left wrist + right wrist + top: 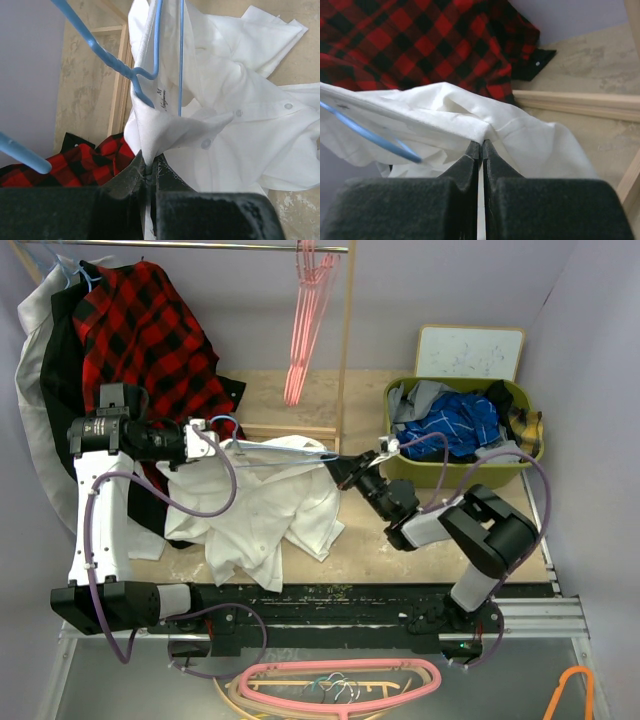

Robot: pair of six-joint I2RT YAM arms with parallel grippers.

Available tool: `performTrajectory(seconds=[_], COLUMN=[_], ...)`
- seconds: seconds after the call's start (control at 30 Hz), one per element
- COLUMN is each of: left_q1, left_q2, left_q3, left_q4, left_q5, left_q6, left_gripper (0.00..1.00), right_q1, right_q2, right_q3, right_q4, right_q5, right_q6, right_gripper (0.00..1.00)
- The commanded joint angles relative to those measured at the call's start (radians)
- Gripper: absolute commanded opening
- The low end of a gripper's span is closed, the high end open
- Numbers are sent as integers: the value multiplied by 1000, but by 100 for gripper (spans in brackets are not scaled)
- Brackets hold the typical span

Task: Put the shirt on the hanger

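Left claw [149, 167] and right claw [481, 145] each tight on the shirt [270, 510], blue checked garment [460, 425] inside green bin [490, 472]

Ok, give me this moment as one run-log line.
left gripper: shut on shirt | right gripper: shut on shirt | hanger: at shirt collar | shirt: stretched between both, rest heaped below

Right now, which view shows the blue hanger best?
Left wrist: the hanger shows close up, twisted neck and wires against the shirt. Top view gives the hook and long wires, but small; right wrist, one short curved piece.
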Motion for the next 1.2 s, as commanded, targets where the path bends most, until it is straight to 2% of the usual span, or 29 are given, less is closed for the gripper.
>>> performTrajectory(seconds=[0.0, 0.1, 0.23, 0.33, 0.5, 0.63, 0.9, 1.03, 1.17], left_q1=[15, 15, 15, 15, 14, 14, 14, 14, 14], left_q2=[-43, -54, -89, -107, -101, -105, -103, -95, -75], left_q3=[27, 4, -53, -79, -90, -118, -157, -113, -48], left_q4=[-1, 59, 245, 317, 299, 287, 298, 311, 246], left_q5=[-32, -89, -152, -187, -225, -242, -270, -241, -242], left_q6=[125, 118, 34, 30, 73, 108, 141, 88, 115], left_gripper=[0, 0, 0, 0, 0, 0, 0, 0, 0], right_q1=[-92, -118, -121, -121, -121, -122, -121, -122, -119], right_q2=[-103, -174, -231, -260, -360, -485, -567, -580, -588], right_q3=[-17, -16, -18, -23, 7, 69, 140, 141, 171], right_q4=[-56, -141, -238, -293, -472, -712, -935, -970, -1057], right_q5=[-117, -157, -173, -180, -178, -138, -128, -103, -59], right_q6=[15, 1, -27, -28, -46, -113, -268, -355, -455], right_gripper=[0, 0, 0, 0, 0, 0, 0, 0, 0])
